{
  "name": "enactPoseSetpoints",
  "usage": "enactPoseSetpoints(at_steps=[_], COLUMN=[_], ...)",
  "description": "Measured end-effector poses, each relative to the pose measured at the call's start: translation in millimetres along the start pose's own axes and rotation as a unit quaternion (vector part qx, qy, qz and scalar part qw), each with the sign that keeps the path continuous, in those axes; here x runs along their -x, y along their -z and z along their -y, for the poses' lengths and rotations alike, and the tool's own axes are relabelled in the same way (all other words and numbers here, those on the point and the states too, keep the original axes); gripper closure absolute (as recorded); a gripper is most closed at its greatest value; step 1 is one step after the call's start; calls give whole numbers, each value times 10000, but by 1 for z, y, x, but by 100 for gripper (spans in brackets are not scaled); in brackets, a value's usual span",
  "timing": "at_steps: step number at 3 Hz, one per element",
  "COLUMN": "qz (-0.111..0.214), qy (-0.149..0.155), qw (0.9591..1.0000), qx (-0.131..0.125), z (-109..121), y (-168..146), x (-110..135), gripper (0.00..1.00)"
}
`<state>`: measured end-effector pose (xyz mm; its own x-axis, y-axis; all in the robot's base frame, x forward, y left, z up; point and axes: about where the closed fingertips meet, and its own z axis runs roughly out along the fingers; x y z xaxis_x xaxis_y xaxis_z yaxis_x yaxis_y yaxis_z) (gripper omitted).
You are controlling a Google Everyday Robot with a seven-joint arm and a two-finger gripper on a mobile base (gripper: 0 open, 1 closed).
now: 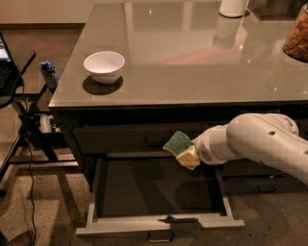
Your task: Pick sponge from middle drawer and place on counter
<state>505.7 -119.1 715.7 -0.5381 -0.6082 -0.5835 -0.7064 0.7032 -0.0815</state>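
The sponge (177, 142), green face over a pale yellow layer, is held by my gripper (188, 153) at the end of the white arm (260, 141). It hangs above the back right part of the open middle drawer (159, 192), just below the edge of the counter (192, 62). The drawer is pulled out, with a pale grey front panel, a small metal handle and a dark interior. The gripper is shut on the sponge; its fingers are mostly hidden behind the sponge.
A white bowl (104, 66) sits on the counter's left front. A white cylinder (233, 7) and a jar (297, 36) stand at the back right. A black side table (14, 72) with cables and a small bottle (48, 73) stands left.
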Motion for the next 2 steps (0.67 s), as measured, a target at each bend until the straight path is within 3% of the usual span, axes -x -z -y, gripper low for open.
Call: enactPoseSetpoints(at_steps=[2], qz=[325], qy=[303], qw=[9977], qx=[-503], z=[14], y=[56], x=[52], gripper=[100])
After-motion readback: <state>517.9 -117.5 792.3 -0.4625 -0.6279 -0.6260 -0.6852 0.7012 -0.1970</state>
